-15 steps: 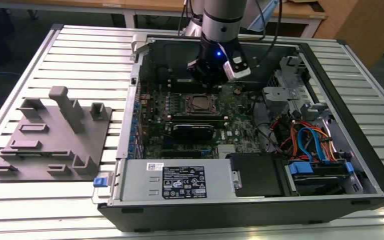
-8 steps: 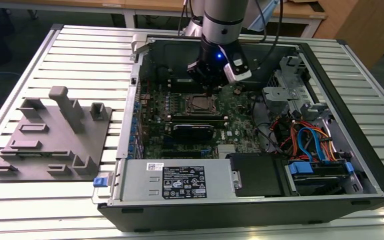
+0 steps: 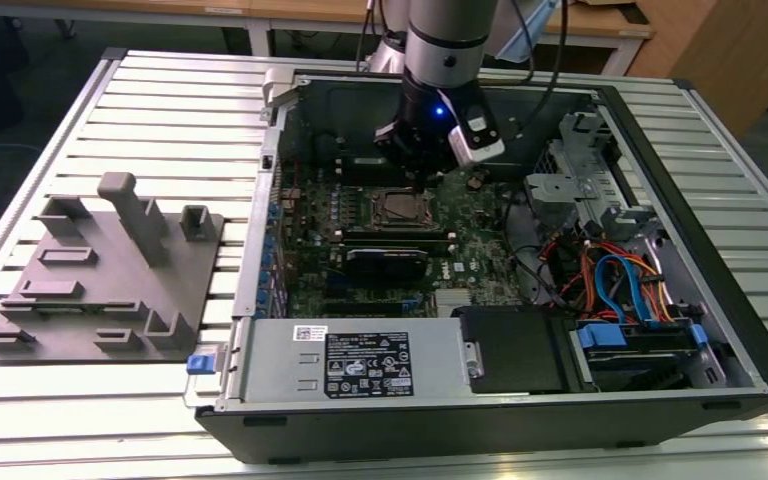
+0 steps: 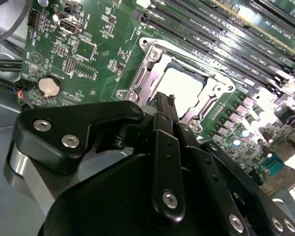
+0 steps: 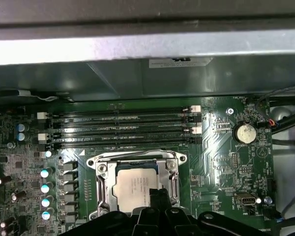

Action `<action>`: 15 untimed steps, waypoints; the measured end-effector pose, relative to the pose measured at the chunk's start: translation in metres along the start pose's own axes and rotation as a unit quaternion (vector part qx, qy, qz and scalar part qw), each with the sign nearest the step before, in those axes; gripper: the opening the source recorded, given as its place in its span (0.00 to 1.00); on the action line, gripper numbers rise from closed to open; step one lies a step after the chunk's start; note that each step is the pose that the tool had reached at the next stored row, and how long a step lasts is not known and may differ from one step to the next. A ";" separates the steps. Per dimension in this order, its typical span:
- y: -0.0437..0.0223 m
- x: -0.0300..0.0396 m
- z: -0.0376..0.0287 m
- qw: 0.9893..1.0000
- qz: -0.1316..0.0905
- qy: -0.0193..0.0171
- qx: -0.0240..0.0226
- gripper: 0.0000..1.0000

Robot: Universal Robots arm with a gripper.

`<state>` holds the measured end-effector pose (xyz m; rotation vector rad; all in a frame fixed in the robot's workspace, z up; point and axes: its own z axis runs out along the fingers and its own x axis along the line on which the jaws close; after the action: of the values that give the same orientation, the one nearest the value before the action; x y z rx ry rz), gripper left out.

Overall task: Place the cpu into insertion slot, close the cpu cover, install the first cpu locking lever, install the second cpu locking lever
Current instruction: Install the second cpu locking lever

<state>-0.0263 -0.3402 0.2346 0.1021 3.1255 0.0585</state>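
Cpu (image 5: 134,186) lies seated in the insertion slot (image 5: 99,184) just ahead of my gripper (image 5: 157,197), the cpu cover (image 5: 171,173) down around it; my fingers (image 4: 163,110) are pressed together, holding nothing.

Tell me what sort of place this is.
Probably a lab or workshop bench for computer assembly: an open computer case lies on a slatted metal table, with a grey fixture block beside it and wooden desks behind.
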 end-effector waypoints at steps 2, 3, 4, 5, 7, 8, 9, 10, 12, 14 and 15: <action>0.0001 0.0000 -0.0029 1.000 0.000 0.000 0.000 0.10; 0.0001 0.0000 -0.0034 1.000 0.000 0.000 0.000 0.10; 0.0002 -0.0001 -0.0033 1.000 0.000 0.000 0.000 0.10; 0.0001 -0.0001 -0.0033 1.000 0.000 0.000 0.000 0.10; -0.0007 -0.0001 -0.0035 1.000 0.000 0.000 0.000 0.10; -0.0012 -0.0001 -0.0034 1.000 0.000 0.000 0.000 0.10; -0.0018 -0.0002 -0.0034 1.000 0.000 0.000 0.000 0.10; -0.0027 -0.0002 -0.0034 1.000 0.000 0.000 0.000 0.10; -0.0050 -0.0004 -0.0035 1.000 0.000 0.000 0.000 0.10; -0.0071 -0.0005 -0.0036 1.000 0.000 0.000 0.000 0.10; -0.0079 -0.0006 -0.0036 1.000 0.000 0.000 0.000 0.10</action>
<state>-0.0263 -0.3482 0.2379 0.1021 3.1255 0.0585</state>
